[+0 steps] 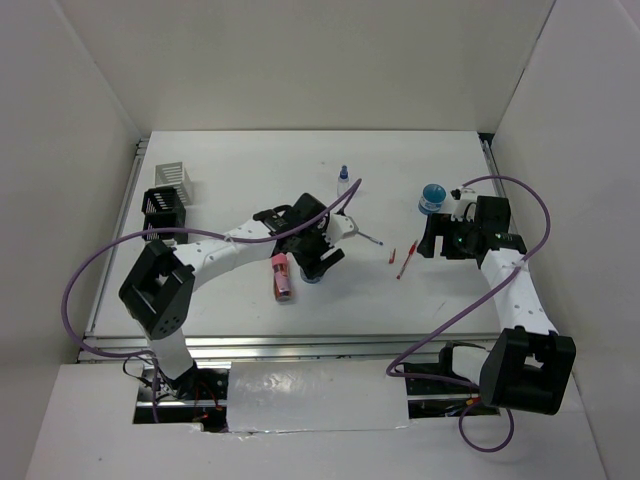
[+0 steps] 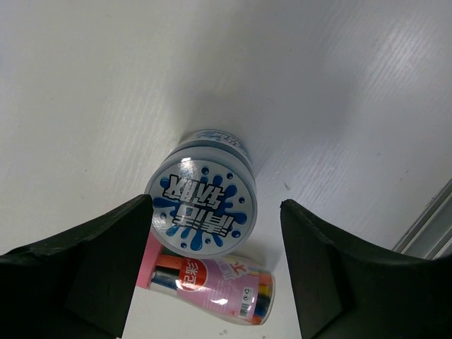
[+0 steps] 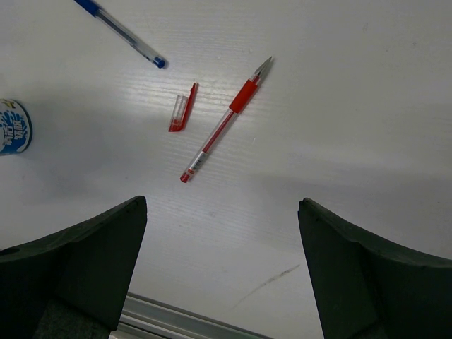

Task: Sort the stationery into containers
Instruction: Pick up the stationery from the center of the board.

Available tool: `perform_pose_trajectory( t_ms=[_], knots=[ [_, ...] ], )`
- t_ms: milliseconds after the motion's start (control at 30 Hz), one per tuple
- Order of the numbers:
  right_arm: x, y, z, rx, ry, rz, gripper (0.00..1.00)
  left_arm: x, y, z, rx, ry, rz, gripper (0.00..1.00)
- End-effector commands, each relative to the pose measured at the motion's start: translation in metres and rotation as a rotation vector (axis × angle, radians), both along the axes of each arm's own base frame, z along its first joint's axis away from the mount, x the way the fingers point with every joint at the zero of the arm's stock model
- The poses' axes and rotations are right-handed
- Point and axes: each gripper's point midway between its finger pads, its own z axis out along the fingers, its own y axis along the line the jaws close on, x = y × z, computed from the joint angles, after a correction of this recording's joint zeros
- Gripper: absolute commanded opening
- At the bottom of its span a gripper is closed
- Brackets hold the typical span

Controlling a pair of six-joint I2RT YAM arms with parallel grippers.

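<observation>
One round blue-white tin (image 2: pixel 201 205) is standing upright near the middle of the white surface (image 2: pixel 318 85), its splash-printed lid facing up, directly under the left jaws. Those jaws are standing wide open and straddling the tin. One finger (image 2: pixel 92 275) is sitting right at the tin's edge, and I cannot tell whether it is touching. The other finger (image 2: pixel 332 275) is standing clear, with bare surface showing in between. Nothing is being gripped.

The pink tube of markers (image 2: pixel 212 286) is lying flat just beside the tin, which is partly hiding it in the left wrist view. To the right, between the two arms, the blue pen (image 1: pixel 370 238), the short red piece (image 3: pixel 182 109) and the red pen (image 3: pixel 222 131) are lying near one another but apart.

The right jaws are hanging wide open above the surface and holding nothing, with the red pen lying ahead of them. A second tin (image 1: pixel 432 197) is standing just beside the right wrist. The tiny blue-capped bottle (image 1: pixel 344 180) is standing upright farther back. At the far left, the white slotted box (image 1: pixel 172 178) and the black mesh box (image 1: pixel 163 207) are sitting side by side, well apart from the stationery.
</observation>
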Motion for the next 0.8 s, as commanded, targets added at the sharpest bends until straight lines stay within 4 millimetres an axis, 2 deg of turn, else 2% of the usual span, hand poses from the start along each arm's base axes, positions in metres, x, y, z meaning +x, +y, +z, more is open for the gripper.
perform_pose_trajectory(
  t_ms=[0, 267, 567, 767],
  knots=[
    [0.004, -0.001, 0.001, 0.001, -0.023, 0.010, 0.94, 0.005, 0.007, -0.010, 0.034, -0.002, 0.033, 0.85],
    [0.005, 0.000, -0.001, 0.007, -0.015, 0.012, 0.93, 0.015, 0.005, 0.018, 0.024, -0.069, 0.039, 0.87],
    [0.005, 0.000, -0.002, 0.009, -0.012, 0.017, 0.93, 0.014, 0.008, 0.012, 0.038, -0.066, 0.038, 0.88],
    [0.006, 0.000, -0.002, 0.008, -0.011, 0.016, 0.93, 0.008, -0.003, 0.006, 0.013, -0.009, 0.003, 0.88]
  ],
)
